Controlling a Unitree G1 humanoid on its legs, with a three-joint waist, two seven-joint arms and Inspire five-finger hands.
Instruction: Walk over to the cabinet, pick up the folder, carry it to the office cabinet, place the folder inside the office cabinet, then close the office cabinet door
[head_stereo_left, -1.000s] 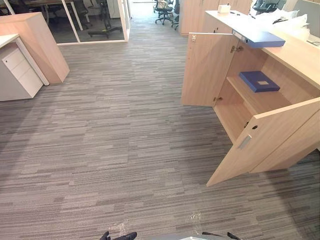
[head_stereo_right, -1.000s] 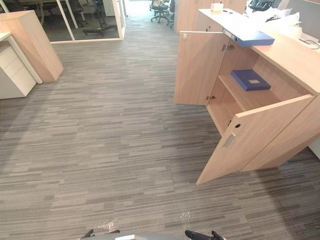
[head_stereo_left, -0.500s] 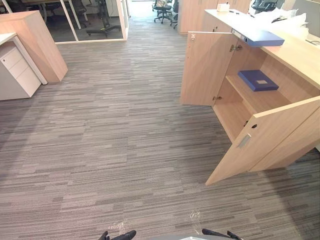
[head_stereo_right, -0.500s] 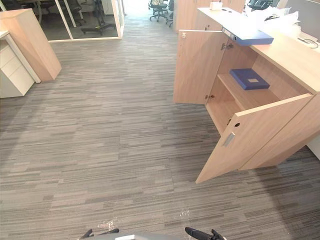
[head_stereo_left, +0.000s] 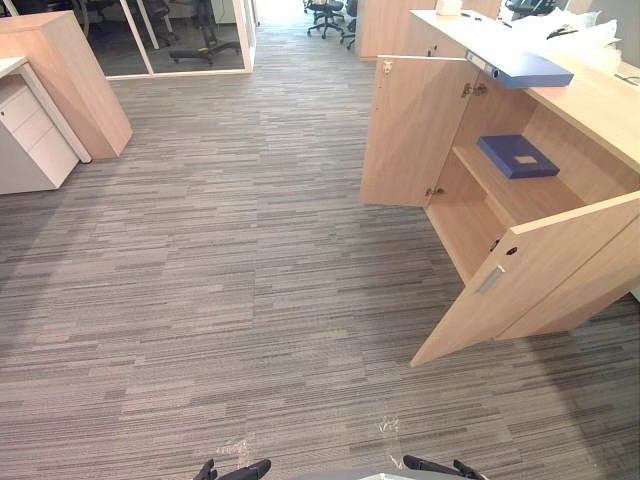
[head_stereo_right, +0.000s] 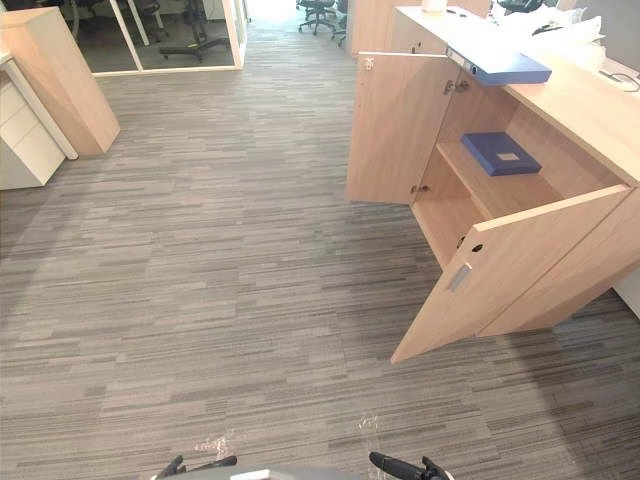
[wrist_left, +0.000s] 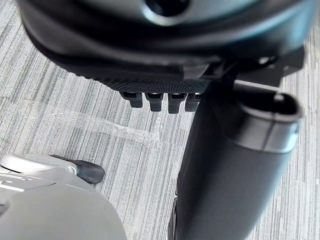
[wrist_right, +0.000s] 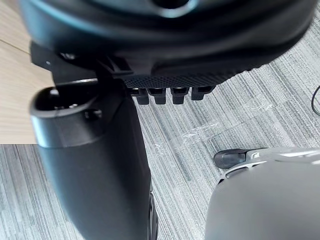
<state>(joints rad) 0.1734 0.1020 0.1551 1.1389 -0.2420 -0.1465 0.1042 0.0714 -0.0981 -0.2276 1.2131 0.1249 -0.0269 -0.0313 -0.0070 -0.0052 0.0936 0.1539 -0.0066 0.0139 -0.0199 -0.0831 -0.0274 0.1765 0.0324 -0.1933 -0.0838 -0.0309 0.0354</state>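
A light wooden office cabinet (head_stereo_left: 592, 112) stands at the right with both doors swung open: the far door (head_stereo_left: 410, 135) and the near door (head_stereo_left: 530, 280). A dark blue folder (head_stereo_left: 517, 156) lies flat on its inner shelf. A second blue folder (head_stereo_left: 525, 68) rests on the cabinet top, overhanging the edge. My left hand (wrist_left: 165, 45) and right hand (wrist_right: 170, 40) hang low over the carpet, well short of the cabinet, with relaxed fingers and nothing in them. Their tips show at the lower edge as the left hand (head_stereo_left: 235, 470) and the right hand (head_stereo_left: 440, 466).
Grey striped carpet (head_stereo_left: 220, 290) stretches between me and the cabinet. A white drawer unit (head_stereo_left: 30, 140) and a wooden desk panel (head_stereo_left: 75, 85) stand at the far left. A glass partition (head_stereo_left: 185, 35) and office chairs (head_stereo_left: 325, 15) are at the back. Papers (head_stereo_left: 560, 30) lie on the cabinet top.
The whole picture has shifted slightly, so the camera has moved a little. The cabinet and both folders stay as they were; both hands have moved a little.
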